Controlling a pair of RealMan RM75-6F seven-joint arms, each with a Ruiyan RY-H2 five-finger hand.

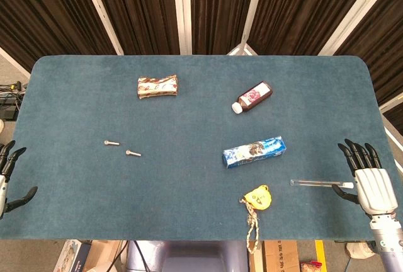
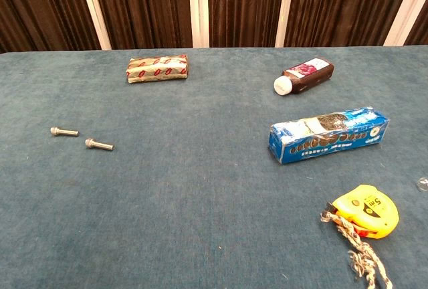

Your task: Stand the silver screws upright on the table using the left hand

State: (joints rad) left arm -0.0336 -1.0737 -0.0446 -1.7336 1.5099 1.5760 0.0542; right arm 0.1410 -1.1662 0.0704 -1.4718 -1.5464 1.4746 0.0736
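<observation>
- while both silver screws lie on their sides on the teal table [image 1: 189,96], the first screw [image 1: 111,143] and the second screw [image 1: 132,153] sit close together, heads pointing left, well apart from the left hand [image 1: 7,181], so the task looks unstarted.
- the left hand sits at the table's left edge, fingers spread and holding nothing; it shows only partly, at the frame border.
- the right hand [image 1: 373,181] rests near the right edge, fingers spread and empty, its thumb just beside the tip of a clear tube [image 1: 318,184].
- likely risk: the screws are thin and low against the cloth, so fingertips could roll one away instead of pinching it.
- because the two lie near each other, reaching for one may knock the other.
- a screw set on its head could tip over on the soft cloth when released.
- the wrapped snack bar [image 1: 157,86], brown bottle [image 1: 253,96], blue cookie box [image 1: 254,152] and yellow tape measure [image 1: 257,197] lie well clear of the reach.
</observation>
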